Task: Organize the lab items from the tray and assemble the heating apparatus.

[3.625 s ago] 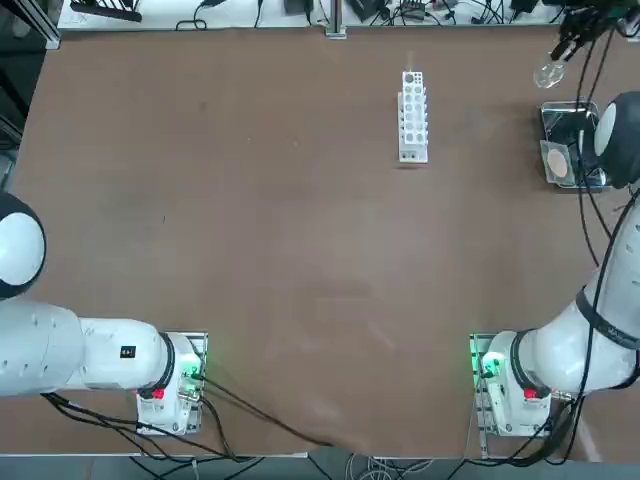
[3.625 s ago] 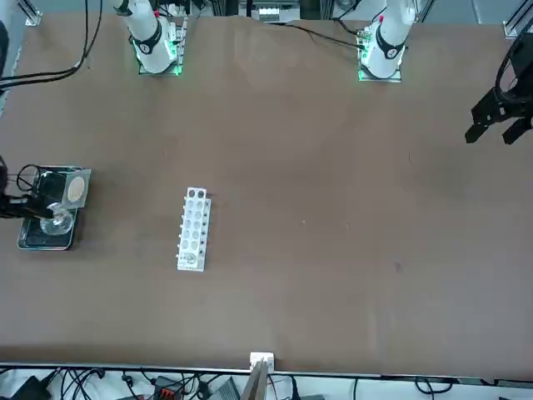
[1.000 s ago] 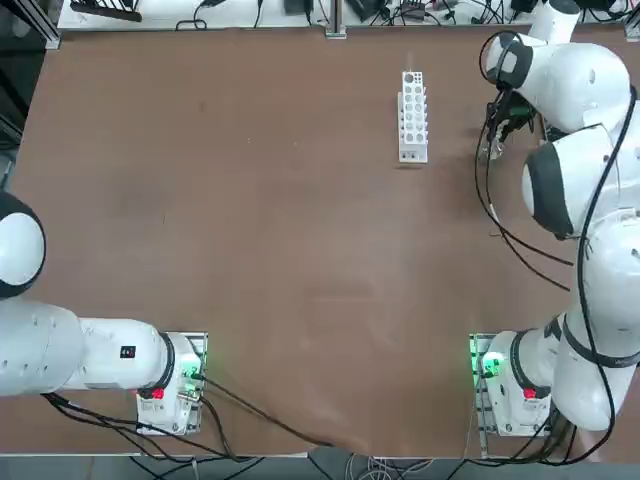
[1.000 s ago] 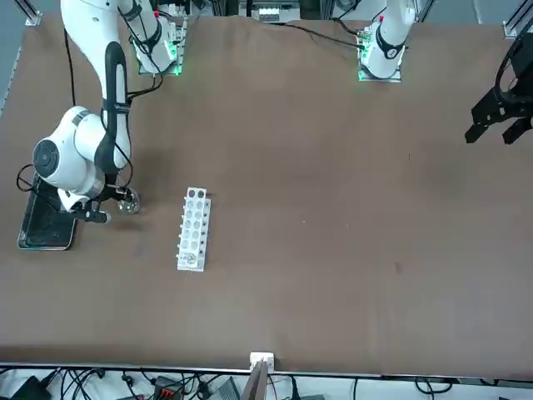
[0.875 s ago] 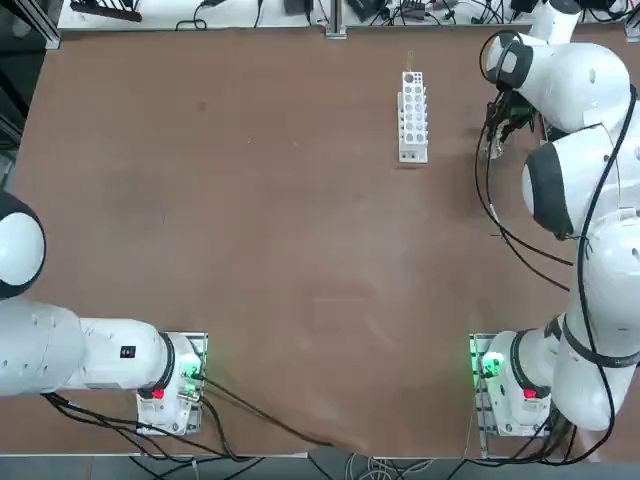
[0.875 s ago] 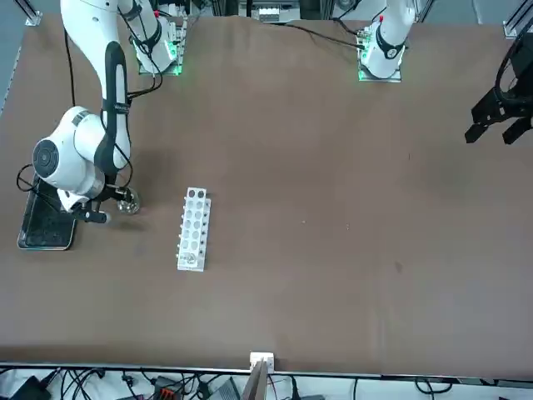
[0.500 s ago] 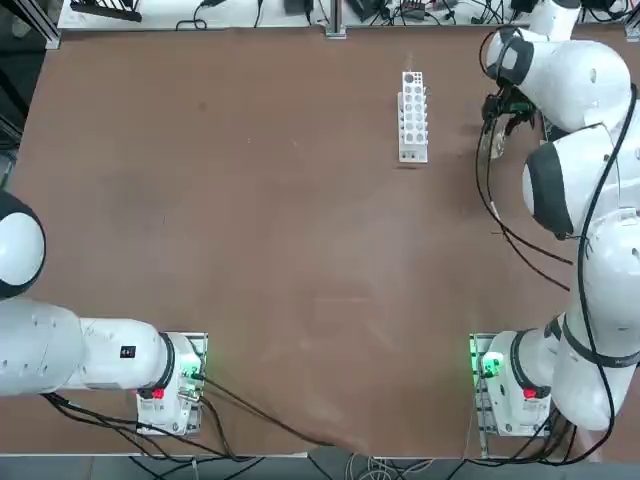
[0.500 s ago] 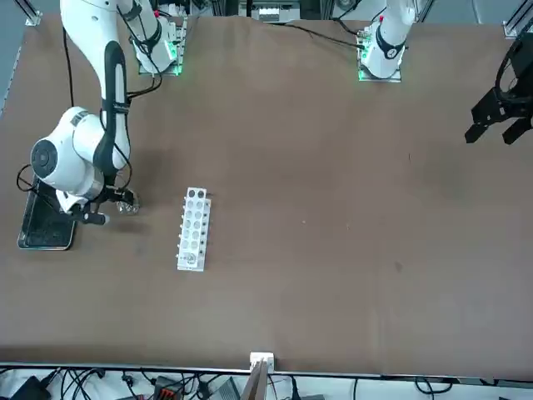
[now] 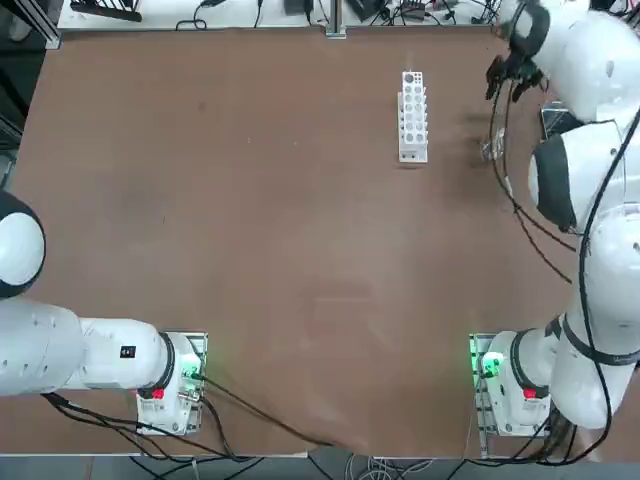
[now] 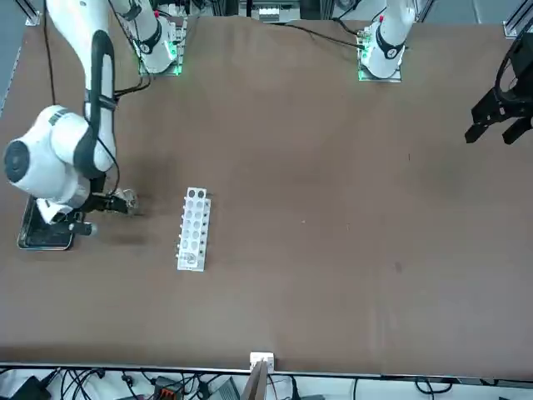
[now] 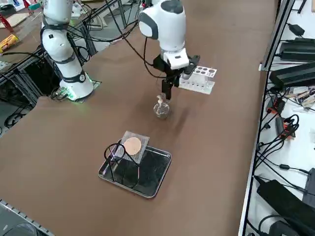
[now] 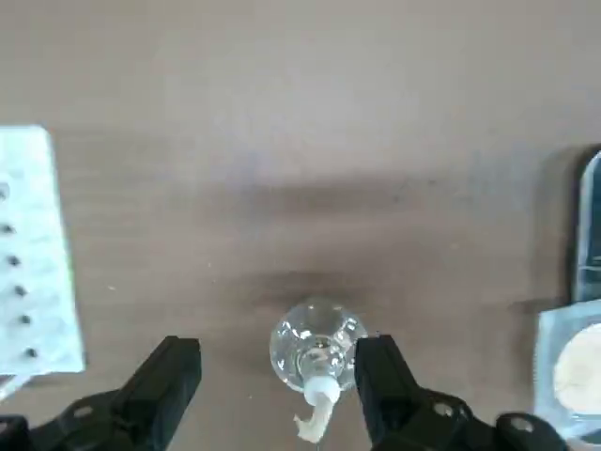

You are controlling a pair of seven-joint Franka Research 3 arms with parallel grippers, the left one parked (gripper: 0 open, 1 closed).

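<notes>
The small clear glass piece (image 11: pixel 161 109) stands alone on the table between the rack and the tray, also seen as glass piece (image 12: pixel 317 359) and glass piece (image 10: pixel 127 201). My right gripper (image 11: pixel 177 81) hangs open just above it, not touching; in the wrist view the gripper (image 12: pixel 279 353) has its fingers on either side of the glass, higher up. The shiny metal tray (image 11: pixel 147 192) still holds the black wire ring stand (image 11: pixel 118 158), with the grey mesh and its tan disc (image 11: pixel 132 145) leaning on it.
A white test-tube rack (image 11: pixel 199 78) lies just beyond the glass piece, also seen as rack (image 9: pixel 413 115). The right arm hides most of the tray (image 10: pixel 33 243) in the front view. Cables and boxes lie past the table's edge.
The right gripper carried the glass piece from the tray to the table, opened, let it go and has risen above it. The glass now stands free.
</notes>
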